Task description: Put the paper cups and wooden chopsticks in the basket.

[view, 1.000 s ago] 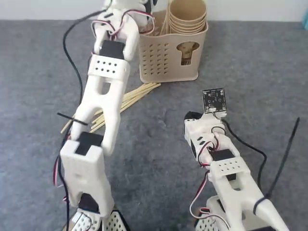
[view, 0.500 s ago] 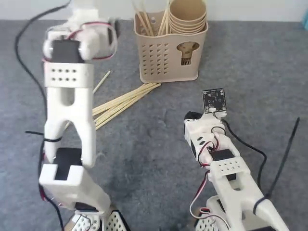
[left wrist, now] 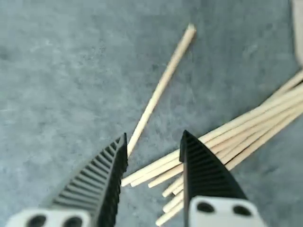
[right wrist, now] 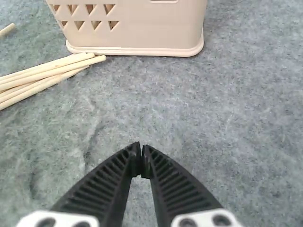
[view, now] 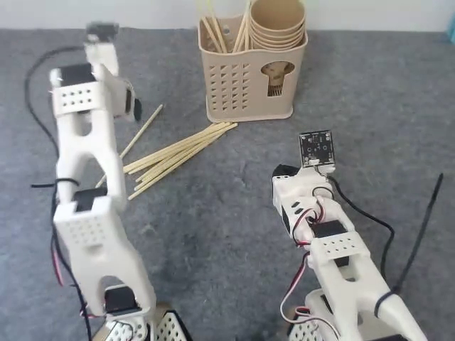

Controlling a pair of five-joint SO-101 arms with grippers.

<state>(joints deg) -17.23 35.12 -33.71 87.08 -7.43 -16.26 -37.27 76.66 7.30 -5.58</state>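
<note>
Just beside my left arm lie the ends of the loose wooden chopsticks farthest from the basket (several, lying close together). Their other ends lie just in front of the basket's foot. One single chopstick lies apart from that bundle, on the side away from the basket, and its end slips behind one of my left fingers. My left gripper hangs partly open above the grey worktop, holding nothing. Inside the basket stand the stacked paper cups, their lower parts hidden by its wall, beside a few upright chopsticks. My right gripper sits in front of the basket, fingers pressed together, empty.
</note>
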